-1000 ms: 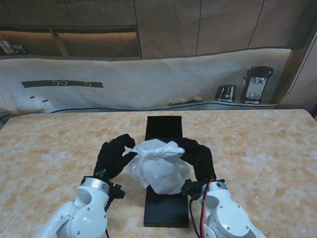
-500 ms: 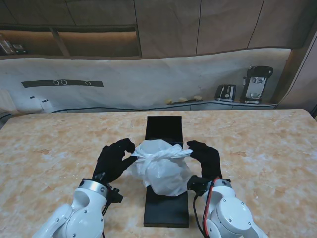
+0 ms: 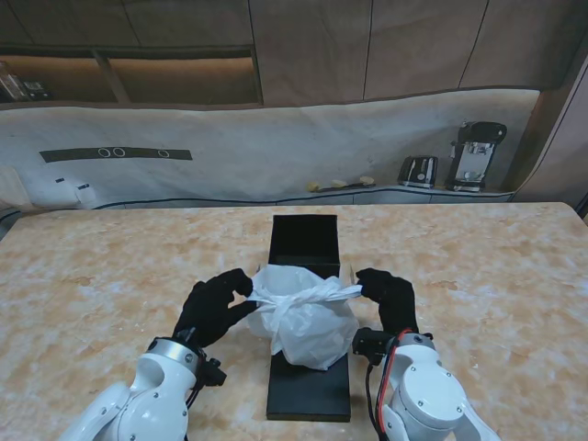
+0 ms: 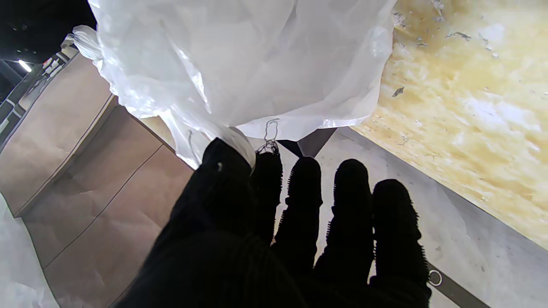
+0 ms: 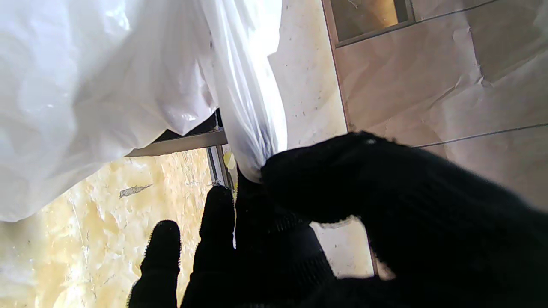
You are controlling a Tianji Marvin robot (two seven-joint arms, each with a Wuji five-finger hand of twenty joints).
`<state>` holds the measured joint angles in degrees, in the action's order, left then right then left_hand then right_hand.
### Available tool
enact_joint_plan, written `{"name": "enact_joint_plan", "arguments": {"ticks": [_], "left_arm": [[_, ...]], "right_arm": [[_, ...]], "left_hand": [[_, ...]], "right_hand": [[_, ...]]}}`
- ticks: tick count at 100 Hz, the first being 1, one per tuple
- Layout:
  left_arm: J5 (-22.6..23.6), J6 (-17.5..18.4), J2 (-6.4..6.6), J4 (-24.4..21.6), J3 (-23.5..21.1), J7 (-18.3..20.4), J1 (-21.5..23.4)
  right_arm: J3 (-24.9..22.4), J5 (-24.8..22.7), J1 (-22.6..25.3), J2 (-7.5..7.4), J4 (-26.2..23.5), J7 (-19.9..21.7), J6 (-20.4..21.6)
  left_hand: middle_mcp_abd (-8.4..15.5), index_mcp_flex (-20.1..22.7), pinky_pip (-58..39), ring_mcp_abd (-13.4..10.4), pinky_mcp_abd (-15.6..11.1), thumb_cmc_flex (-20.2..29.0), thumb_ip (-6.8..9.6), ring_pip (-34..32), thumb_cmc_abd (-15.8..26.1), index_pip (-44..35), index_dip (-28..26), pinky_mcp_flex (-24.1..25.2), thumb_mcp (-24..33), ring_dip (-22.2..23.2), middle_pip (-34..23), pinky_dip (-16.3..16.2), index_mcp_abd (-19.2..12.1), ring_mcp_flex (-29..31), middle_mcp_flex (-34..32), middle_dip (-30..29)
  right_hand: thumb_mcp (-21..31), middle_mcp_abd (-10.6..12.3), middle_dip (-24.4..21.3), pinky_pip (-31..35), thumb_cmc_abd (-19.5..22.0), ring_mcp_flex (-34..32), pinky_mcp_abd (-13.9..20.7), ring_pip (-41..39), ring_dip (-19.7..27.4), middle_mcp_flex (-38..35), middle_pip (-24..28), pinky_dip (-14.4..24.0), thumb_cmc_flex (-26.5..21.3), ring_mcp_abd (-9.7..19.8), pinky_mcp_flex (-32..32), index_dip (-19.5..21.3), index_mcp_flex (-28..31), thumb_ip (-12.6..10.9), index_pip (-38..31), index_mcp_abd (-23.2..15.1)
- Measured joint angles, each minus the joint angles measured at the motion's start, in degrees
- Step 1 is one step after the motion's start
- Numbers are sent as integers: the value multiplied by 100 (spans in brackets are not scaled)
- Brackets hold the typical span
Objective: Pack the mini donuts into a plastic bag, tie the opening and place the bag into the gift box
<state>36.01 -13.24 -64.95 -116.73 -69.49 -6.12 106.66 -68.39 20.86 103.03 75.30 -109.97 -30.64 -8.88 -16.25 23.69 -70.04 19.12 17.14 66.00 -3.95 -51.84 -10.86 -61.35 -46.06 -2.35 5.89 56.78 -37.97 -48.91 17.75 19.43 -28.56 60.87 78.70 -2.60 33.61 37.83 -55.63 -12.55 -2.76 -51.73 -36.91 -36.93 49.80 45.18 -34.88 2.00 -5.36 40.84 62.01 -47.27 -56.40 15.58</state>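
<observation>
- 2 black-gloved hands flank a white plastic bag (image 3: 306, 320) near the middle of the marble table (image 3: 496, 266), closer to its near edge than its far one.
- Left hand (image 3: 213, 308) pinches one twisted tail of the bag's mouth; in the left wrist view the thumb (image 4: 222, 171) presses the film against the index finger, while the other 3 fingers stand straight and close together, holding nothing.
- Right hand (image 3: 390, 296) pinches the opposite tail; the right wrist view shows the film drawn into a tight strand that ends between the thumb (image 5: 325, 179) and the fingers beside it.
- Between the 2 hands the tails run as a taut, roughly level band across the top of the bag, crossing in a small knot-like gather (image 3: 323, 292) just left of the bag's middle.
- Beneath that band the bag bulges full and rounded; its contents cannot be made out through the white film.
- 1 long black gift box (image 3: 306, 241) lies on the table with its length running from me toward the far edge; the bag sits over its middle, hiding that part, with black showing both beyond the bag and nearer to me.
- Whether the bag rests on the box or hangs just over it cannot be told.
</observation>
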Motion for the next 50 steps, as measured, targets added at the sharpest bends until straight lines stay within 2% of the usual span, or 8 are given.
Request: {"name": "enact_joint_plan", "arguments": {"ticks": [10,17,22,23,27,32,44,50], "left_arm": [[-72,-7,3,10,-18,1,0],[-142,15,4,14,-47,0,1],[-193,40,4,15,-70,-3,1],[-198,44,3,15,-73,-6,1],[-203,48,3,18,-83,-21,1],[-203,49,3,29,-103,-49,1],[-374,68,-3,37,-158,-119,23],[-587,114,-13,33,-197,-138,47]], "right_arm": [[-20,-201,17,-21,10,124,13],[-27,-282,25,-46,10,170,14],[-40,-283,32,-60,6,192,14],[-42,-281,34,-62,4,192,14],[-60,-267,40,-66,-1,187,14],[-86,-265,47,-70,-2,174,17],[-154,-308,85,-98,-1,247,131],[-199,-365,116,-124,1,370,183]], "left_hand": [[13,2,266,-95,-9,11,0,398,0,430,471,69,0,-346,206,126,-112,-132,232,-347],[14,2,359,-144,-54,21,-27,593,0,752,864,126,71,-563,157,178,-127,-269,491,-715],[14,3,392,-149,-56,19,-114,677,-265,920,1043,143,580,-724,196,184,-152,-340,598,-1018],[17,5,395,-157,-57,18,-146,745,-339,969,1096,144,798,-768,203,185,-163,-353,634,-1061],[21,8,422,-198,-58,31,-150,808,-528,1072,1213,151,1580,-863,235,185,-173,-352,709,-1370],[23,10,489,-200,-58,6,-217,836,-733,1178,1340,153,2052,-943,211,195,-175,-352,773,-1604],[94,85,692,-210,-59,-432,-253,1002,-1045,1429,1487,205,2588,-1085,187,297,-200,-362,839,-2002],[94,156,776,-210,-59,-740,-253,1114,-1093,1607,1494,219,2744,-1144,213,335,-203,-363,839,-2064]], "right_hand": [[671,-41,-10,-551,-73,22,0,391,208,188,-139,55,-13,0,-26,-236,-211,2088,151,-119],[722,-43,-61,-840,-50,169,2,770,420,415,-450,136,-117,1,-66,-392,-428,3300,261,-518],[690,-45,-395,-1046,13,305,8,1060,608,808,-779,224,-315,20,-73,-587,-640,4177,275,-669],[684,-45,-466,-1080,20,325,9,1147,645,836,-847,259,-324,39,-76,-624,-686,4256,275,-674],[653,-46,-770,-1182,195,367,10,1362,766,1022,-1003,289,-373,59,-80,-697,-860,4271,256,-814],[548,-46,-932,-1382,331,434,10,1589,911,1220,-1127,297,-373,63,-80,-880,-979,4242,589,-865],[280,-46,-1062,-1654,626,434,10,1979,1117,1360,-1304,159,-14,64,-68,-922,-980,3381,1590,-895],[159,-46,-1070,-1779,762,435,10,2232,1240,1507,-1477,11,86,64,-66,-787,-1053,3010,2016,-937]]}}
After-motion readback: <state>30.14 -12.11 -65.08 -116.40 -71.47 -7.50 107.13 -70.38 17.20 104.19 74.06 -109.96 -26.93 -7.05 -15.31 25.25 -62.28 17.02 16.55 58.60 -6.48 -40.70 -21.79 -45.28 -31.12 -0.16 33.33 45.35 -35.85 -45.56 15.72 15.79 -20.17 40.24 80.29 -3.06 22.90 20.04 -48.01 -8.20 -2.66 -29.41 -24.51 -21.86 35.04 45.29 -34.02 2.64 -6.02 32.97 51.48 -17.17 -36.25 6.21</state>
